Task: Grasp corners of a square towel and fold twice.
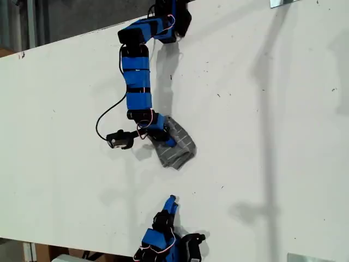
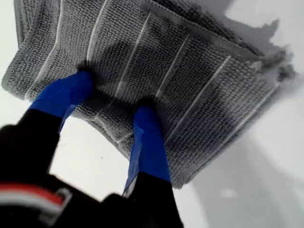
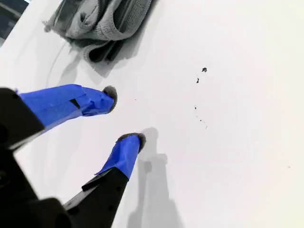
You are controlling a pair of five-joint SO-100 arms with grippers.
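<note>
White table (image 1: 262, 136) bearing the bunched grey towel (image 1: 175, 146), bare surface all around it; my first gripper (image 2: 116, 97), jaws apart, presses both blue fingertips into the towel's near hem, while my second gripper (image 3: 124, 114), parted and empty, hovers well apart from the towel.

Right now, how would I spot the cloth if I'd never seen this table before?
Start from the big white table and follow the long blue arm down from the exterior view's top to my first gripper. Under its fingers lies the towel, a small folded bundle. It is the only soft thing there: grey with thin white stripes.
</note>
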